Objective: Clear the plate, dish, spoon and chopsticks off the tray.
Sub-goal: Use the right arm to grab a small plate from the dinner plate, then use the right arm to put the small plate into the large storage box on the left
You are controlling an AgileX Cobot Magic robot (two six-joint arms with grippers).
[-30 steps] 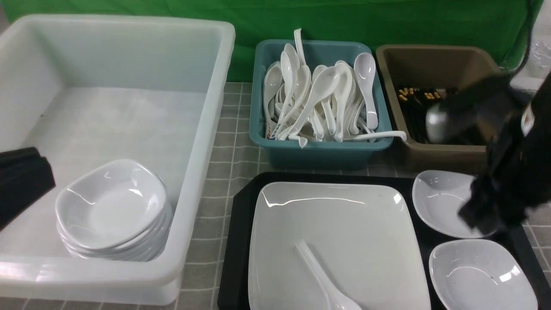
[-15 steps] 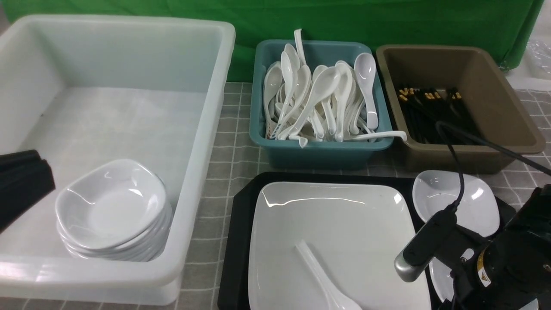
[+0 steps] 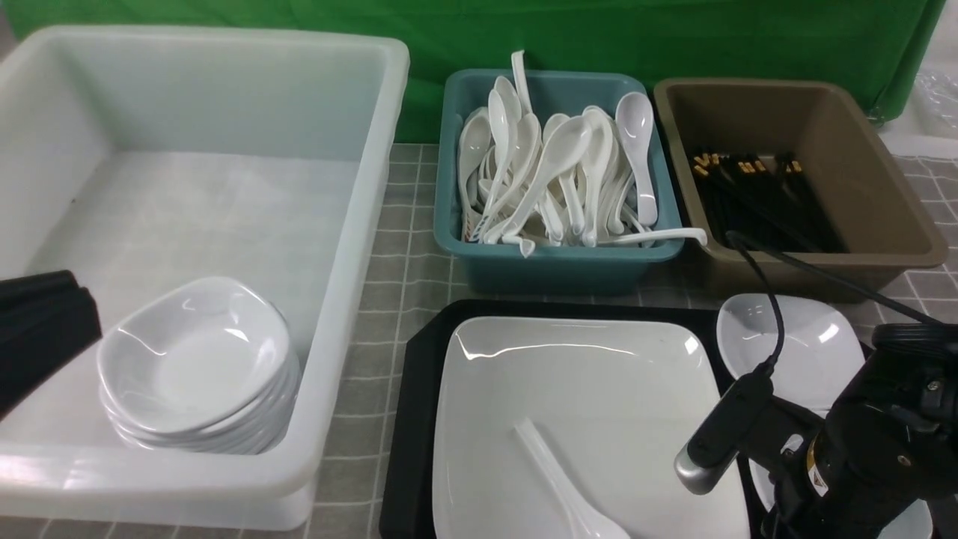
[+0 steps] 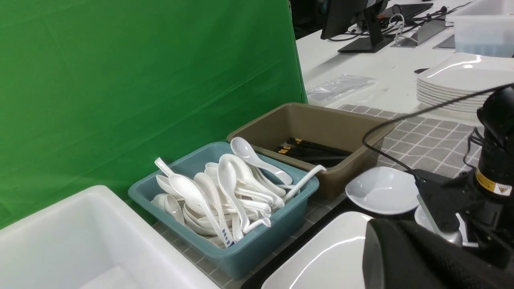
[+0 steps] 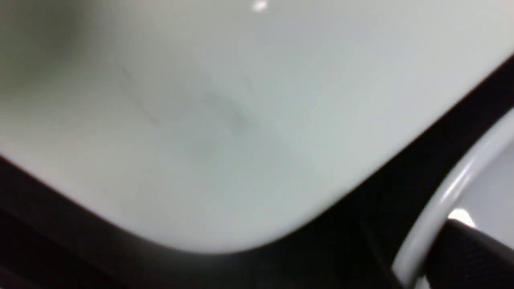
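The large white plate [image 3: 584, 389] fills most of the black tray [image 3: 419, 419], and a white spoon [image 3: 561, 486] lies on its near part. Two small dishes sit on the tray's right side: the far dish [image 3: 793, 352] is free, while my right arm covers most of the near dish [image 3: 914, 522]. In the right wrist view my right gripper [image 5: 417, 257] straddles that dish's rim [image 5: 453, 192], with one black finger [image 5: 470, 257] against the inside. Whether it pinches the rim is unclear. Black chopsticks [image 3: 756, 198] lie in the brown tub. My left gripper [image 3: 41, 329] hangs shut and empty over the white tub.
A big white tub [image 3: 359, 224] on the left holds a stack of small dishes [image 3: 194, 359]. Behind the tray stand a teal tub [image 3: 554, 262] full of spoons and the brown tub [image 3: 883, 224]. A pile of plates [image 4: 453, 86] sits on a far table.
My right arm swung from over the brown tub down to the near dish on the tray, and settled lower at its rim. The left arm barely moved.
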